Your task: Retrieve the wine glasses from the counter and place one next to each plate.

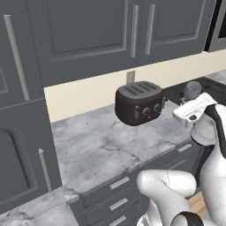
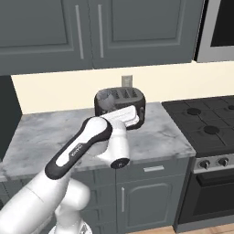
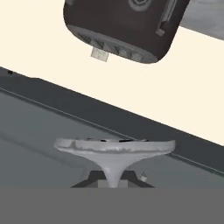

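The gripper (image 3: pixel 114 177) is clamped on a glass (image 3: pixel 114 151) by its stem — lifted clear of the counter (image 1: pixel 101 145), just right of the toaster (image 1: pixel 139 102). No plates visible, so every placement looks still to do.

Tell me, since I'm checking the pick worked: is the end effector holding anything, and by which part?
Yes: the end effector is shut on a wine glass, gripping its thin stem.

Kitchen colours: dark greys against cream and white marble.
White counter (image 1: pixel 101 145) veined grey; dark grey cabinets (image 1: pixel 88 35), silver handles; glossy black-brown toaster (image 1: pixel 139 102); cream wall (image 2: pixel 68 93); black stove (image 2: pixel 205 125).
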You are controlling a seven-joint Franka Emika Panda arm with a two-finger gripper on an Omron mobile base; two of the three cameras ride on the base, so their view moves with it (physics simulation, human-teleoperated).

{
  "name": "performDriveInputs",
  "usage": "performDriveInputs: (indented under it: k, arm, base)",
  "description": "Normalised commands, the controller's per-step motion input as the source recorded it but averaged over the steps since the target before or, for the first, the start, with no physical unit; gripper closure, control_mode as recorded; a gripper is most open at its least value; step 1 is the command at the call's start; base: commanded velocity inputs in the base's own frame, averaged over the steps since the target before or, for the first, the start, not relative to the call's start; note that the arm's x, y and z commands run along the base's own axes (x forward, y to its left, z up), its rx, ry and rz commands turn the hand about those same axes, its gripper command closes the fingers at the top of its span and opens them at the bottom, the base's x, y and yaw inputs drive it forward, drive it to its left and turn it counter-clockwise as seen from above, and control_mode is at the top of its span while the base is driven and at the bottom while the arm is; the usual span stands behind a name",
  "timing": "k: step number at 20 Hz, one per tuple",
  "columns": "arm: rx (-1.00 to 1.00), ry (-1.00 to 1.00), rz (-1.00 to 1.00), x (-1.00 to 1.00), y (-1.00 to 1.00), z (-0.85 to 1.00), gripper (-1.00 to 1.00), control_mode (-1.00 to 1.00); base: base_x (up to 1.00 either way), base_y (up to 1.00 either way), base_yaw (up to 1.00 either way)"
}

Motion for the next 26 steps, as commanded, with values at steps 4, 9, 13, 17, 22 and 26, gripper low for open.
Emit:
performDriveInputs:
  k: [4,9,13,17,22,26]
  arm:
    - [0.12,0.00,0.00,-0.94,0.00,0.86,1.00,-1.00]
    - [0.10,0.00,0.00,-0.90,0.03,0.55,1.00,-1.00]
    - [0.02,-0.04,0.00,-1.00,0.12,0.24,1.00,-1.00]
    - [0.00,0.00,0.00,-0.55,0.41,0.00,1.00,-1.00]
    - [0.00,0.00,0.04,0.00,0.34,0.00,1.00,-1.00]
    - [-0.01,0.00,-0.04,-0.01,-0.11,0.00,1.00,-1.00]
  base:
    - [0.00,0.00,0.00]
    - [0.00,0.00,0.00]
    - [0.00,0.00,0.00]
    - [0.00,0.00,0.00]
    - [0.00,0.00,0.00]
    - [0.00,0.00,0.00]
